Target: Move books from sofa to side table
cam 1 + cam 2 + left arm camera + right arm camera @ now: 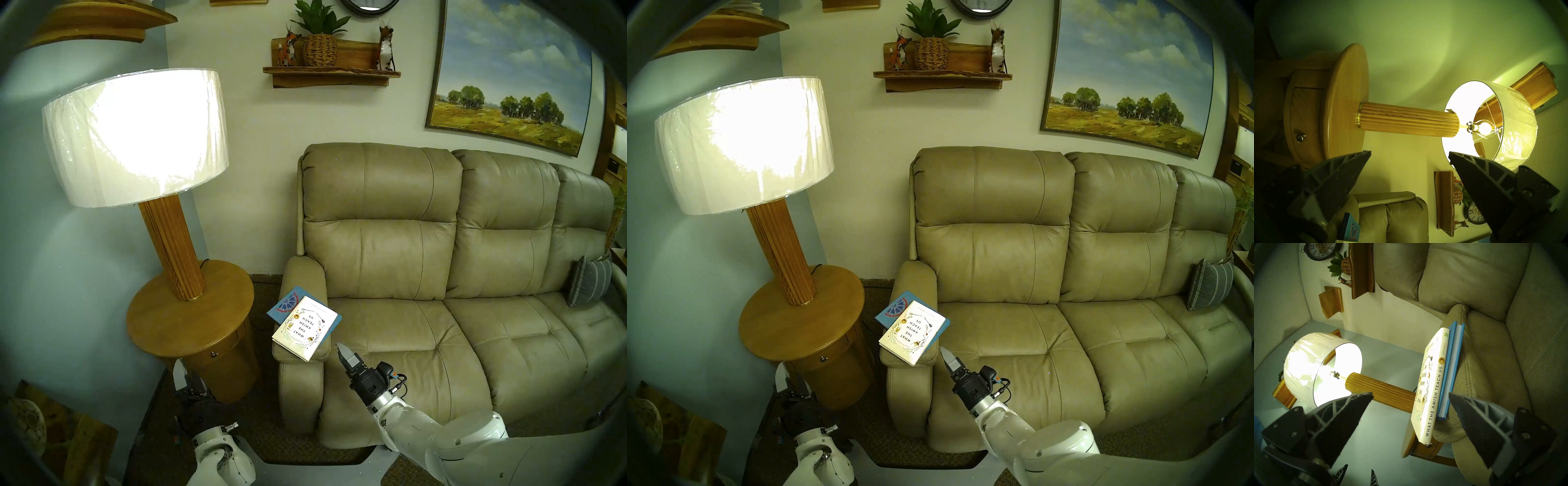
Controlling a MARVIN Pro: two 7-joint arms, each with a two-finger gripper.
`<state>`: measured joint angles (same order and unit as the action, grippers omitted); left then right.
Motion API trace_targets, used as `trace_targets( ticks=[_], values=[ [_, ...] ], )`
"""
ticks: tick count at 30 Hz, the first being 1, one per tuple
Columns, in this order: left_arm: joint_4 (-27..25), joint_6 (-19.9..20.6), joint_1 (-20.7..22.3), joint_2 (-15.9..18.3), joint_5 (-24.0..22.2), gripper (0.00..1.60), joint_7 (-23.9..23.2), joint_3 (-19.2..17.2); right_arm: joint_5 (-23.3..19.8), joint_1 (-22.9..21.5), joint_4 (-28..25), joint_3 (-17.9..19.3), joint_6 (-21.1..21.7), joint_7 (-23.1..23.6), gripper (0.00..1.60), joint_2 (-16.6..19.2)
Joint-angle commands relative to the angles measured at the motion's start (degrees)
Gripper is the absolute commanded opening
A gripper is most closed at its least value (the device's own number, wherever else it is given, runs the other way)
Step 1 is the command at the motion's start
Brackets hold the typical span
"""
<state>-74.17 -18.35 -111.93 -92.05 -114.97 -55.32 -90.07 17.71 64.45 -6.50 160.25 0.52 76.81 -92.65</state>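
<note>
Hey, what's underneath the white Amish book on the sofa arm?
A blue book lies under the white book, its patterned corner and edges showing. Both rest on the sofa armrest. Most of the blue cover is hidden.

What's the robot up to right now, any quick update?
Both pincers open, empty: right pincer near the books, left pincer by the side table. White book on blue book, on sofa armrest. Lamp occupies table.

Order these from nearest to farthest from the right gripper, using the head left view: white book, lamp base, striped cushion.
From the right gripper:
1. White book, on the sofa armrest, just beside the fingertips.
2. Lamp base, on the side table, further left.
3. Striped cushion, at the sofa's far right end.
</note>
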Motion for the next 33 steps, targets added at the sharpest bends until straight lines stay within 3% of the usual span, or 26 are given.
trace_targets(
  ticks=[1, 17, 33],
  values=[
    [-0.6, -0.1, 0.0, 0.1, 0.0, 1.6, -0.3, 0.0, 1.0, -2.5, 0.4, -1.1, -1.4, -1.4, 1.6, -3.4],
    [-0.6, -0.1, 0.0, 0.1, -0.1, 1.6, -0.3, 0.1, 2.1, -3.0, 0.0, -0.4, -2.1, -11.6, 1.6, -6.3],
    [-0.6, -0.2, 0.0, 0.2, -0.1, 1.6, -0.4, 0.1, 3.6, -2.0, 0.4, -1.3, 1.5, -9.1, 1.6, -6.5]
  ],
)
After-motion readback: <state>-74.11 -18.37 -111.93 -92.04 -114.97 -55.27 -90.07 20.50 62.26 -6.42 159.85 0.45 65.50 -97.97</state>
